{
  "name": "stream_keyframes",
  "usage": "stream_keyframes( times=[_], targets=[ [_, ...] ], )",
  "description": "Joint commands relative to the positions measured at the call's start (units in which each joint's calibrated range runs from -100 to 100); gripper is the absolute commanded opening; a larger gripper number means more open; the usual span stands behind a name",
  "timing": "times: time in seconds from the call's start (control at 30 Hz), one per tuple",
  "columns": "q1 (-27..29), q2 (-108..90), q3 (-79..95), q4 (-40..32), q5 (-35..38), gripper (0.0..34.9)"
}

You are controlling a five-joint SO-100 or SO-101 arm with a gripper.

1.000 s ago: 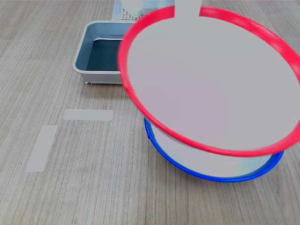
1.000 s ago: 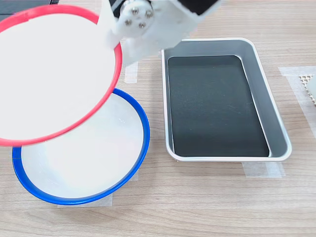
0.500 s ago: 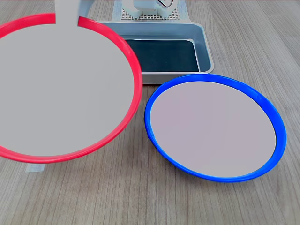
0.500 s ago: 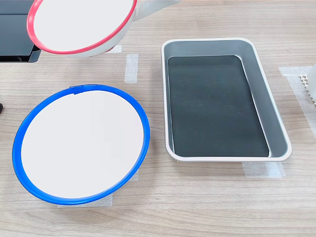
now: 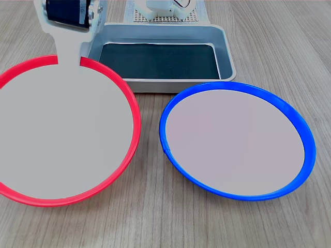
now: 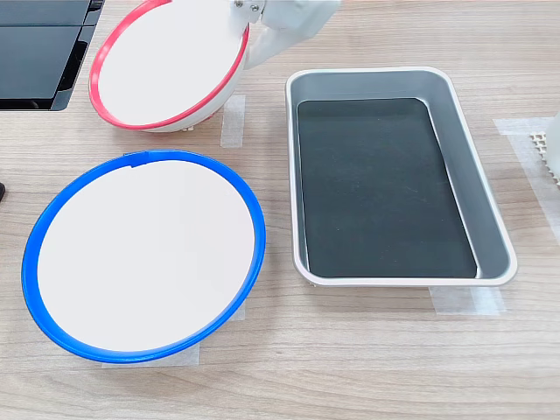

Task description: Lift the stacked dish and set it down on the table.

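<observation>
The red-rimmed dish (image 5: 62, 134) hung tilted, low over the table (image 5: 155, 222), left of the blue-rimmed plate (image 5: 235, 144) in the first exterior view. My gripper (image 5: 69, 56) was clamped on its far rim, with the grey tray (image 6: 398, 175) beyond.

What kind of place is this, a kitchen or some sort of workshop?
Probably a robotics test bench, not a kitchen: pale tape strips mark spots on a wood-grain table, and an arm's end effector holds a red-rimmed plate beside an empty metal tray.
</observation>
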Motion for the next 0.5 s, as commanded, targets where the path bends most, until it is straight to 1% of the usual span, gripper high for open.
stream_keyframes(
  times=[0.0, 0.23, 0.47],
  targets=[
    [-0.2, 0.0, -0.7, -1.2, 0.1, 0.0],
    [-1.7, 0.4, -1.9, -1.1, -1.2, 0.0],
    [-3.9, 2.3, -1.9, -4.6, -2.5, 0.0]
  ],
)
